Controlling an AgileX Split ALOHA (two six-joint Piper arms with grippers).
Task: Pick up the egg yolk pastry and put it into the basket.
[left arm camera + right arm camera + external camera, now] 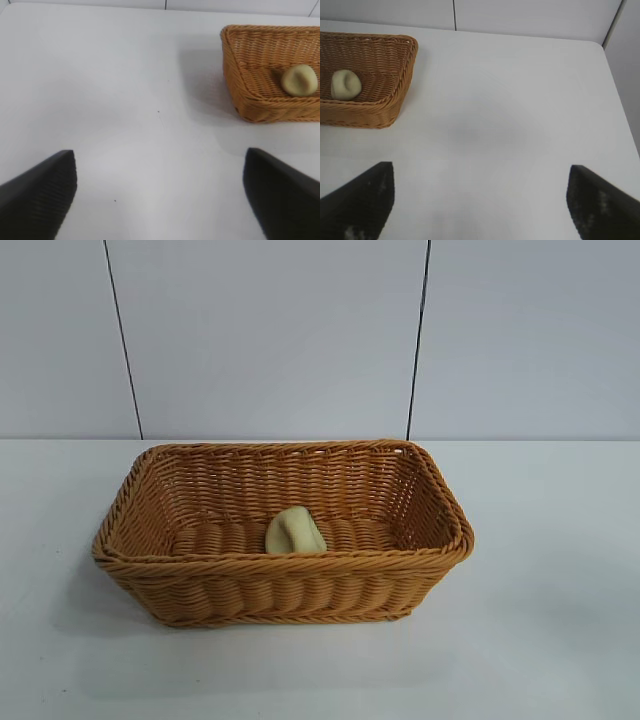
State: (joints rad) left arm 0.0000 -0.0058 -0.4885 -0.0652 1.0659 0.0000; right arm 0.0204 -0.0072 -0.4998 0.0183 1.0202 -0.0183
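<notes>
Both grippers sit back w/ fingers spread wide, holding nothing: left gripper, right gripper, each over bare table. Farther off, the egg yolk pastry lies inside the basket, on its floor, so the job looks done.

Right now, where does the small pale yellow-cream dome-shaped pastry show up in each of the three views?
Exterior view: the pale yellow-cream pastry lies inside the orange-brown woven wicker basket, near its front wall.
Left wrist view: pastry at the right edge, in the basket.
Right wrist view: pastry at the left edge, in the basket.
Shared landmark: the basket's braided rim.
</notes>
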